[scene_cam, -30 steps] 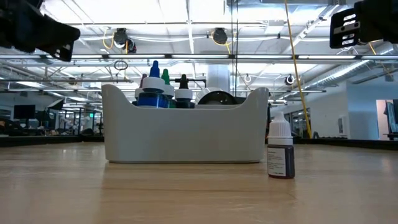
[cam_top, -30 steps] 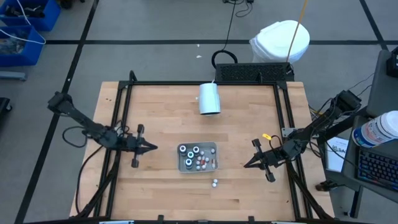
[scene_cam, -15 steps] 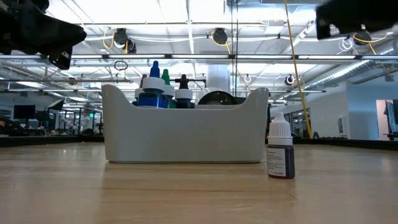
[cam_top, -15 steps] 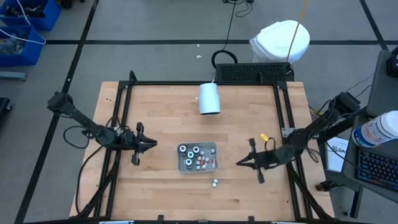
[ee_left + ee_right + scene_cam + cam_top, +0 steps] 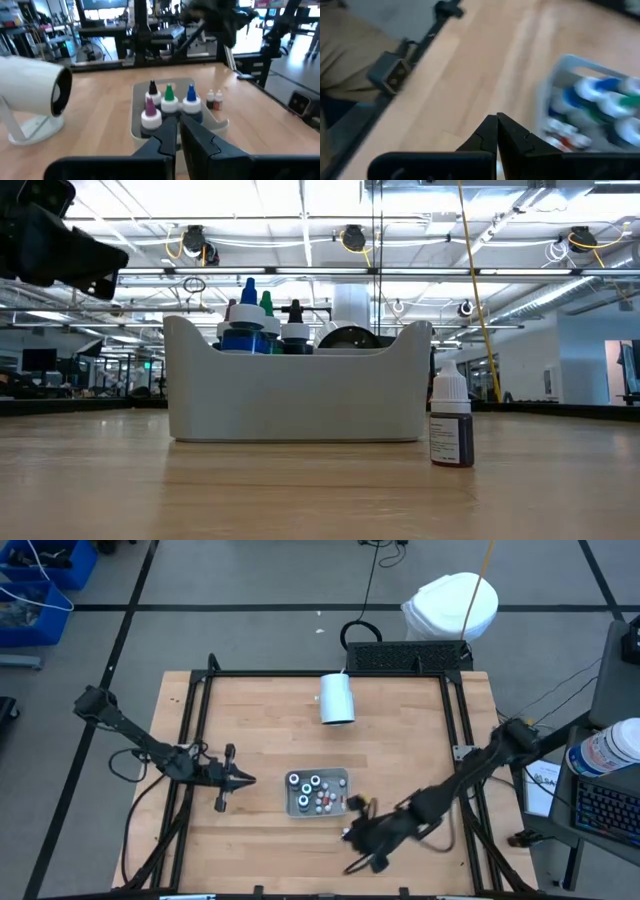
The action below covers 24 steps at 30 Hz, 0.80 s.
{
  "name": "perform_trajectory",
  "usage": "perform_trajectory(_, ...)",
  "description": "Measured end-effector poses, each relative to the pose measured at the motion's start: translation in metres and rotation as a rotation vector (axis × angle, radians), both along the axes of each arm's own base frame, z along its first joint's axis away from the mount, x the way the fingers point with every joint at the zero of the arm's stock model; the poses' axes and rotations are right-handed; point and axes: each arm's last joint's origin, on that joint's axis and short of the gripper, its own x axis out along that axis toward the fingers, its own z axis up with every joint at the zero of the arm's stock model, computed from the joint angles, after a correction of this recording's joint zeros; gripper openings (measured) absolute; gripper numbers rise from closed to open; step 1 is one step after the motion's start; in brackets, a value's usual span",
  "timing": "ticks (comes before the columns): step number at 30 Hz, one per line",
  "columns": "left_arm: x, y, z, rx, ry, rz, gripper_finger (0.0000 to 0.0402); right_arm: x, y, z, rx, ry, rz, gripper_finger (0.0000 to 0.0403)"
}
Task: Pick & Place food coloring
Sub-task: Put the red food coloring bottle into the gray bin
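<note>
On the wooden worktop point(image 5: 270, 740), near its middle, sat a small pale tray point(image 5: 317, 793) holding most of the food coloring bottles point(image 5: 316, 790), crowded upright with caps up. The low view showed blue, green and dark dropper tips above the tray wall. Two small white-capped bottles stood together on the bare wood just beside the tray, on the operator-facing side; in the high view they were largely hidden by the right arm. Judged the strays to be the pieces in play, since everything else was already gathered in the tray.

Right tool point(image 5: 352, 836) hung low just beside the tray, over the spot where the stray bottles stood, fingers together and holding nothing. Its wrist view was blurred, with the tray off to one side. Judged an approach: the fingers would have to part before any pickup.

Left tool point(image 5: 243, 779) hovered well clear of the tray on the left side, tips pointed at it, fingers close together, a narrow slit at most, nothing between them. Looked parked as a waiting arm.

A large white cylinder sat sideways on a small stand toward the far edge, well apart from the tray and untouched.
</note>
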Motion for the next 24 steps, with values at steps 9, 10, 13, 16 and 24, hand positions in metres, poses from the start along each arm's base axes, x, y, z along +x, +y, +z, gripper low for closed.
perform_trajectory(9,0.0,0.0,0.003,0.075,-0.038,-0.001,0.0005,0.046,0.027,-0.022,-0.007,0.104,0.076,0.0035)
perform_trajectory(10,0.0,0.0,0.003,0.078,-0.038,0.0,0.0004,0.046,0.027,-0.024,-0.016,0.118,0.073,0.0046)
perform_trajectory(13,0.0,0.0,0.003,0.079,-0.038,0.004,0.0008,0.044,0.025,-0.027,-0.038,0.152,0.068,0.0086)
perform_trajectory(16,0.0,0.0,0.003,0.082,-0.038,0.006,0.0026,0.041,0.02,-0.031,-0.069,0.204,0.063,0.0125)
perform_trajectory(24,0.0,0.0,0.003,0.093,-0.039,0.005,0.0058,0.05,0.003,-0.036,-0.035,0.267,0.061,0.0183)
